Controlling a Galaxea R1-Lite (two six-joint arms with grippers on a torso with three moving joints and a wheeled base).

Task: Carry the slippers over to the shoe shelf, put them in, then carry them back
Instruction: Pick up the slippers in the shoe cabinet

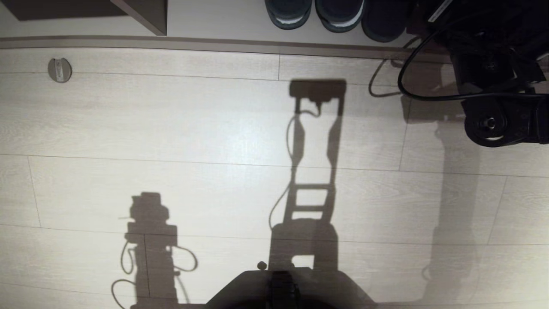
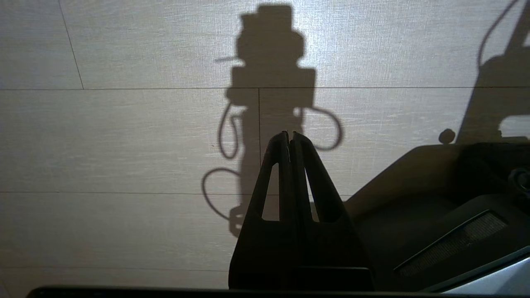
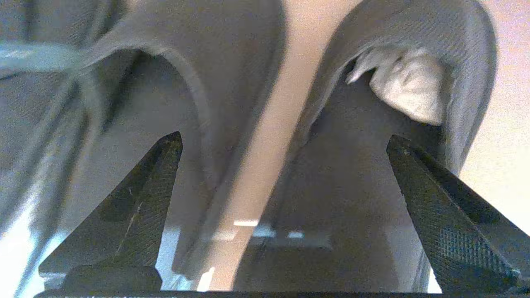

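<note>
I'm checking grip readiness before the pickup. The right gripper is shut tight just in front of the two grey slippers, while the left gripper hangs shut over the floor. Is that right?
Not quite. The right gripper is open, not shut: the right wrist view shows its fingers spread wide in front of the two grey slippers. The rest holds: the left gripper hangs shut over the floor.

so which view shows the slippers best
The right wrist view: the slippers fill it, both foot openings facing the open right gripper, a strip of beige between them. The head view shows only rounded shoe ends at its top edge. The left wrist view shows none.
</note>
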